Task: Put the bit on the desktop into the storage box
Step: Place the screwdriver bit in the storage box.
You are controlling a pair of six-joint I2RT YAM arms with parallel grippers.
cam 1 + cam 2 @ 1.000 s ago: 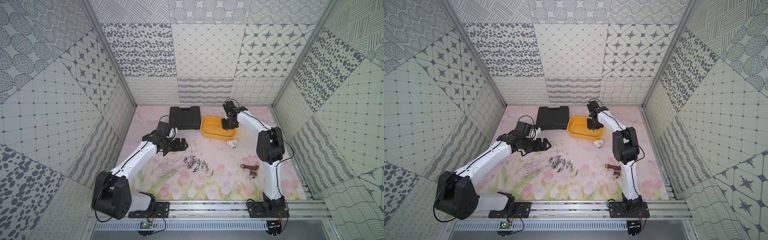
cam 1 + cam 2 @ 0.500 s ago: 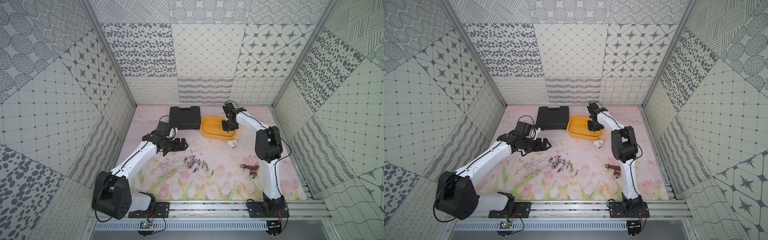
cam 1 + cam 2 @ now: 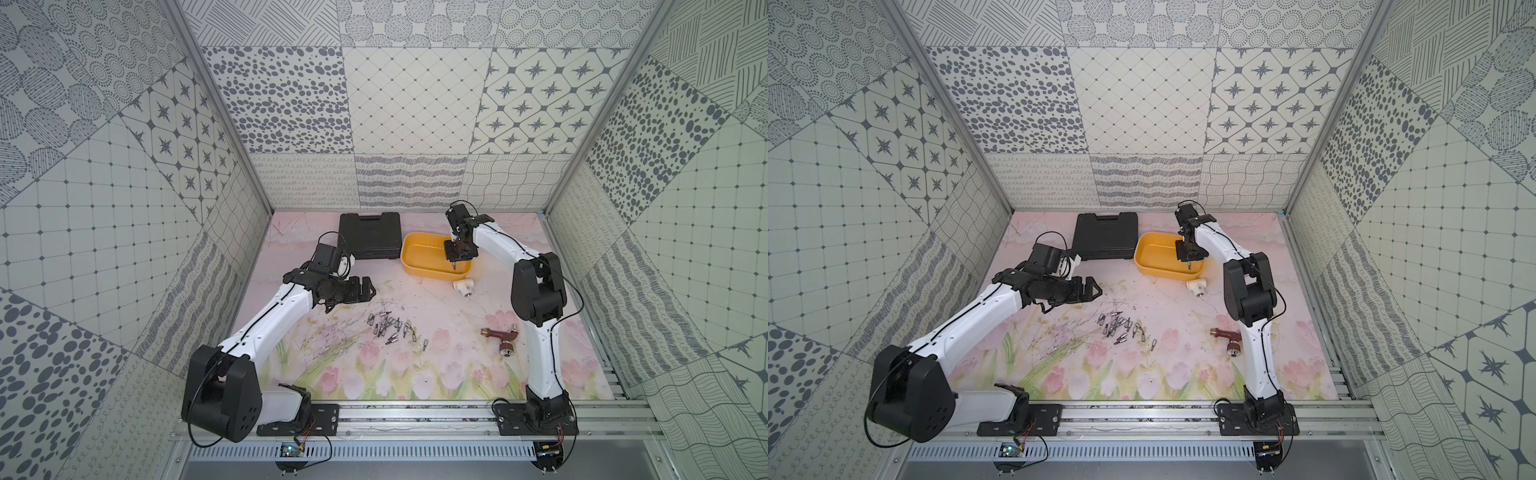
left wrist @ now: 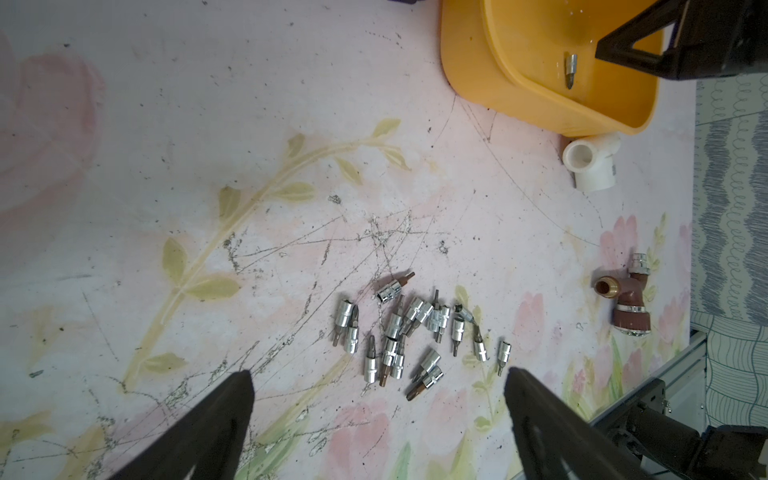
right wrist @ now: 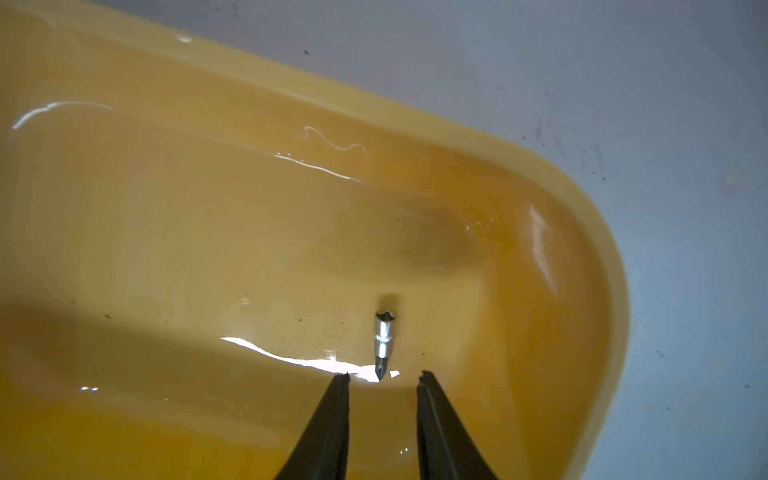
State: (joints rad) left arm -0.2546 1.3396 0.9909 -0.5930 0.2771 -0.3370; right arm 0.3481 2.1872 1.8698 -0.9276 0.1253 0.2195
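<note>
Now right jaws apart, bit (image 5: 384,338) loose.

Right gripper (image 5: 382,376) jaws, shut before, now parted; small silver screwdriver bit (image 5: 384,340) no longer pinched, free within shallow yellow plastic tub (image 5: 490,137).

Left fingers (image 4: 199,436) wide apart; right fingers (image 5: 324,428) narrowly apart.

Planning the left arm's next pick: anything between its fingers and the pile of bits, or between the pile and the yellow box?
Nothing visible. Bare mat lies between the left gripper and the pile of bits, and from there to the storage box; the white pipe fitting sits beside the box, off that line.
</note>
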